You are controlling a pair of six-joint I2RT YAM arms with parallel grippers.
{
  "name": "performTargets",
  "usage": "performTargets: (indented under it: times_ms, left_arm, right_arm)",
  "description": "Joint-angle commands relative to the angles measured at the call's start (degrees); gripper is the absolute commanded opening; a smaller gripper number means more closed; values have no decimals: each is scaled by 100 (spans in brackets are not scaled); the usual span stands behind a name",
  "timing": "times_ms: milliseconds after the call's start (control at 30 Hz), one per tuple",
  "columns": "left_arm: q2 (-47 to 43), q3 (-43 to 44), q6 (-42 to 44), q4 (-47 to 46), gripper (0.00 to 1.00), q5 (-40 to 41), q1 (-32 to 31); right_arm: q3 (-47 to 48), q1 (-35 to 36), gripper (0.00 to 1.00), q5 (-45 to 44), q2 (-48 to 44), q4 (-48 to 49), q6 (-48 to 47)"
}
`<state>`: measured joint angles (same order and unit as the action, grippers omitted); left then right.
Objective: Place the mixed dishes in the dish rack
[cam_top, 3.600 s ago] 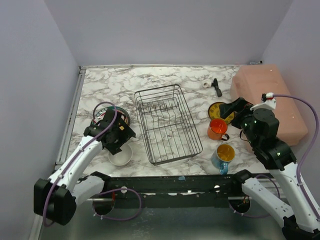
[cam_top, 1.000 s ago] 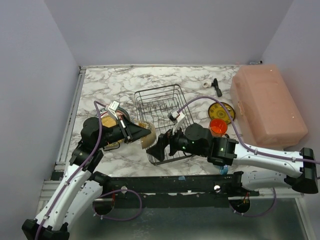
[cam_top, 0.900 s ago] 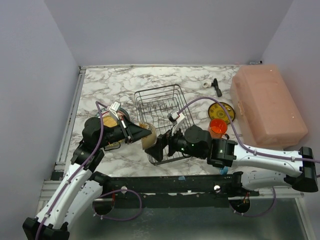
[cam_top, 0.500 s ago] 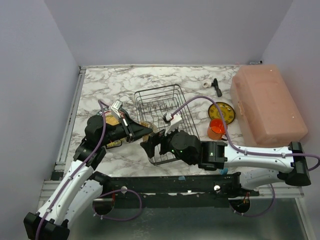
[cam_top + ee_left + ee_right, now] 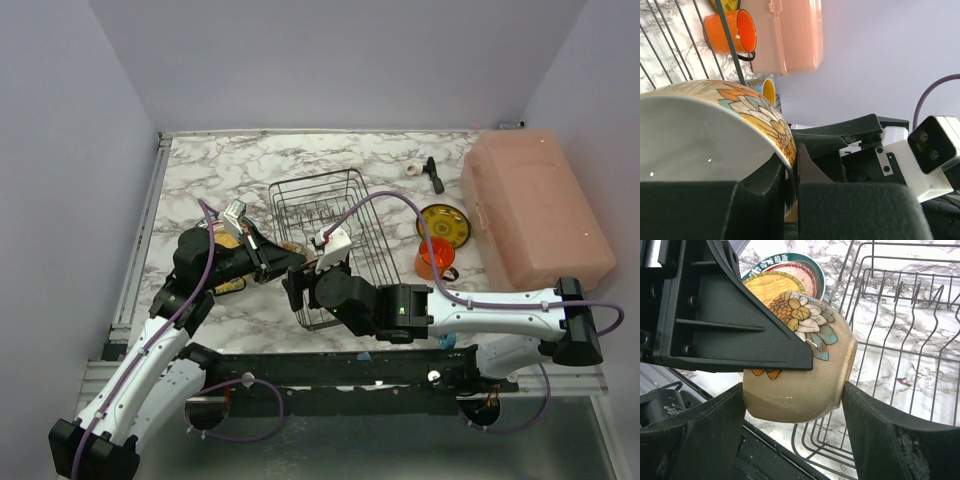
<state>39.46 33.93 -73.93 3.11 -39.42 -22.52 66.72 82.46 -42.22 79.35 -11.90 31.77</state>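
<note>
The white bowl (image 5: 298, 258), cream with a flower pattern outside, hangs in the air over the near left corner of the dish rack (image 5: 340, 215). My left gripper (image 5: 283, 262) is shut on its rim (image 5: 790, 150), one finger inside and one outside. My right gripper (image 5: 794, 390) reaches in from the right, and its fingers (image 5: 875, 440) press against both sides of the bowl (image 5: 800, 370). The stacked plates (image 5: 790, 275) lie on the table left of the rack. The orange mug (image 5: 432, 262) and small yellow plate (image 5: 445, 222) sit right of the rack. The blue mug (image 5: 767, 90) shows behind the bowl.
The large pink box (image 5: 535, 205) fills the right side of the table. A small black tool (image 5: 433, 172) lies at the back beside it. The right arm (image 5: 480, 305) stretches low along the near edge, across the rack's front.
The left gripper carried the bowl right toward the rack. The right arm swung left to meet it, and its jaws have narrowed onto the bowl in the last half second.
</note>
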Motion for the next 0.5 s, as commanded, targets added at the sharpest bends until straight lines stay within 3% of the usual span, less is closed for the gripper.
performTargets:
  times_ms: [0, 233, 333, 467]
  left_arm:
    - [-13, 131, -163, -320, 0, 179, -15]
    - [195, 159, -348, -320, 0, 24, -48]
    - [279, 164, -380, -320, 0, 52, -77]
    - [423, 226, -444, -174, 0, 176, -158]
  right_arm:
    - [99, 87, 74, -285, 37, -47, 97]
    - [-162, 85, 52, -316, -85, 297, 45]
    - [-211, 86, 34, -363, -89, 373, 24]
    - [-284, 86, 1, -575, -114, 362, 128]
